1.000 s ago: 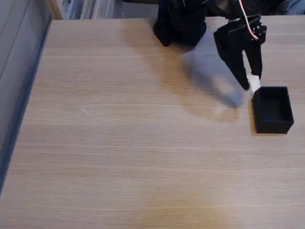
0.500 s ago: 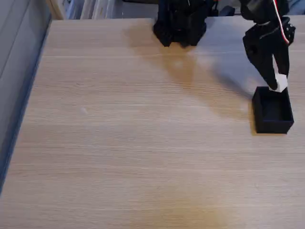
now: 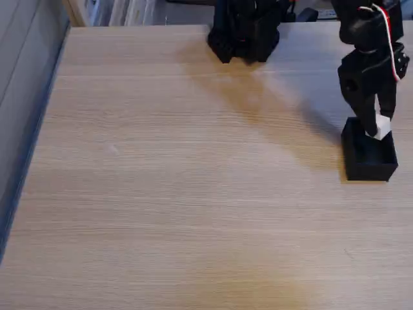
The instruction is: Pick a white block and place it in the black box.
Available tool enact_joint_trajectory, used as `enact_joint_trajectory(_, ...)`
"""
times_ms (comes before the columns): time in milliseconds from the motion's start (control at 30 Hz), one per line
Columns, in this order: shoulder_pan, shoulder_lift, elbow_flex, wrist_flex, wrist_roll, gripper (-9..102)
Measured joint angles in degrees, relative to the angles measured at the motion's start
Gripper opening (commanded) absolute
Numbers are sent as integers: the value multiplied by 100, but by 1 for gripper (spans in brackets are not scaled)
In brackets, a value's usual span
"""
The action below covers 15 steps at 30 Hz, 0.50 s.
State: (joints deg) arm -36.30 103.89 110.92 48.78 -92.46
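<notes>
Clearly the black two-finger gripper [image 3: 377, 129] pinches the tiny, light, rigid white cube [image 3: 382, 127] by its sides over the matte black open box [image 3: 369, 161].

The hand [image 3: 377, 129] has carried the white block [image 3: 382, 126] rightward, now over the black box [image 3: 369, 165].

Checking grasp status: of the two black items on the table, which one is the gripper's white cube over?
The small matte black open-topped box at right, beneath the tiny white cube; the bulky arm base is far.
</notes>
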Motion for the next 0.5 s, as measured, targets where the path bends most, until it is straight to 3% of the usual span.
enact_joint_trajectory(200, 62, -255, -185, 466, 220, 1)
enact_joint_trajectory(500, -44, -694, -642, 527, 431, 2)
